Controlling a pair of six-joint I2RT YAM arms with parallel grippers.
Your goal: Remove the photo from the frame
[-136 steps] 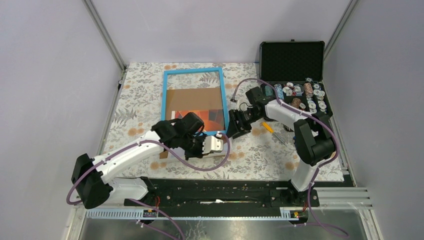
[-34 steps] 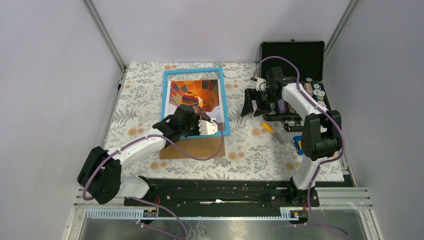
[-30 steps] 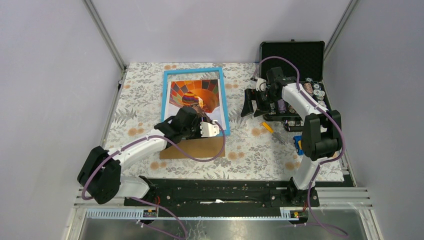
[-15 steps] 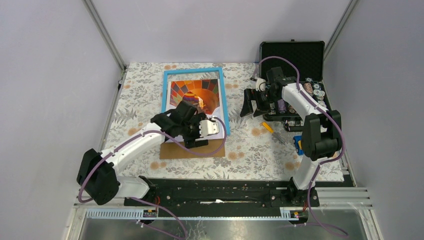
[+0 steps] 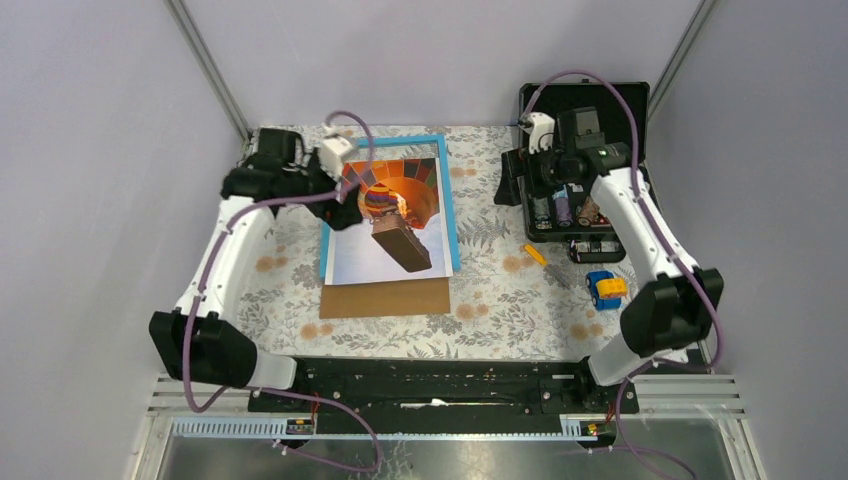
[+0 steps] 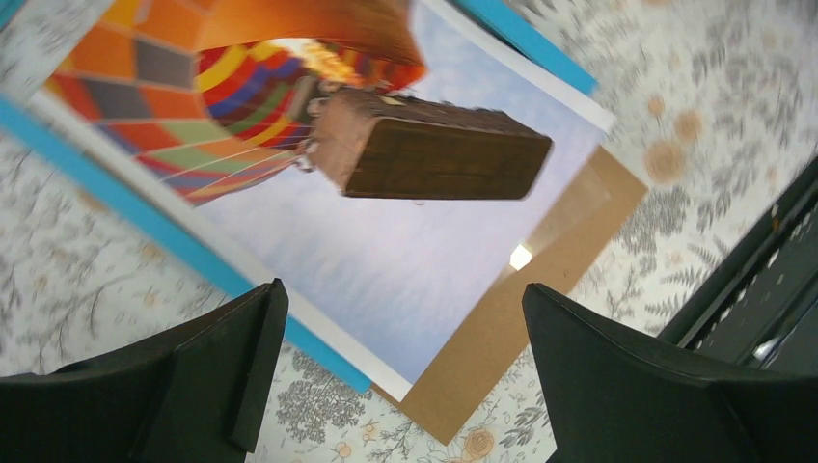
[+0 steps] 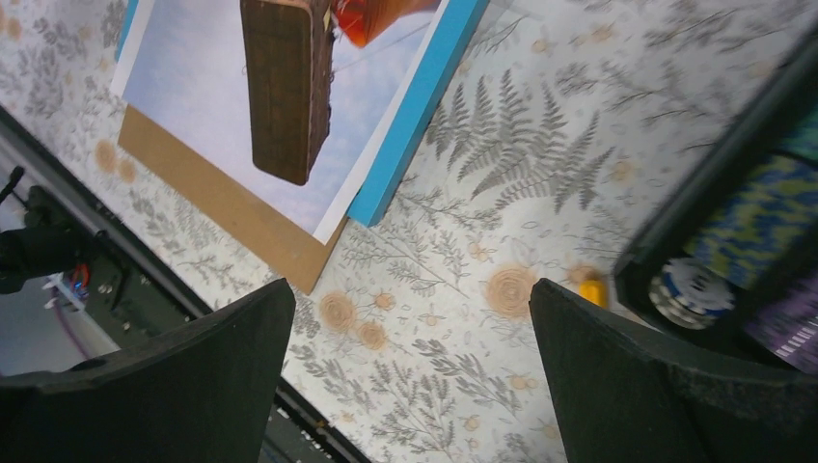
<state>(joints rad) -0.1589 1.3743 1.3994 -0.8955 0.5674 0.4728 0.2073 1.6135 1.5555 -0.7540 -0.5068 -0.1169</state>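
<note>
The photo (image 5: 385, 225), a hot-air balloon print, lies askew inside the light-blue frame (image 5: 449, 200). Its near end rests over the frame's bottom edge and on the brown backing board (image 5: 385, 298). My left gripper (image 5: 345, 200) hangs open and empty above the frame's left side. The left wrist view looks down on the photo (image 6: 386, 222), the frame's blue border (image 6: 145, 227) and the board (image 6: 545, 280) between the spread fingers of that gripper (image 6: 400, 338). My right gripper (image 5: 508, 185) is open and empty beside the black case. Below the right gripper (image 7: 410, 328) is bare cloth, with the photo (image 7: 193, 87) and frame (image 7: 415, 106) further off.
An open black case (image 5: 585, 120) holding poker chips (image 5: 575, 210) stands at the back right. A yellow-handled screwdriver (image 5: 537, 255) and a blue-and-yellow toy (image 5: 603, 287) lie near it on the floral cloth (image 5: 500, 310).
My left gripper has opened, let go of the photo and swung up to the back left. The photo now lies across the frame's near edge. The right arm has risen towards the case.
</note>
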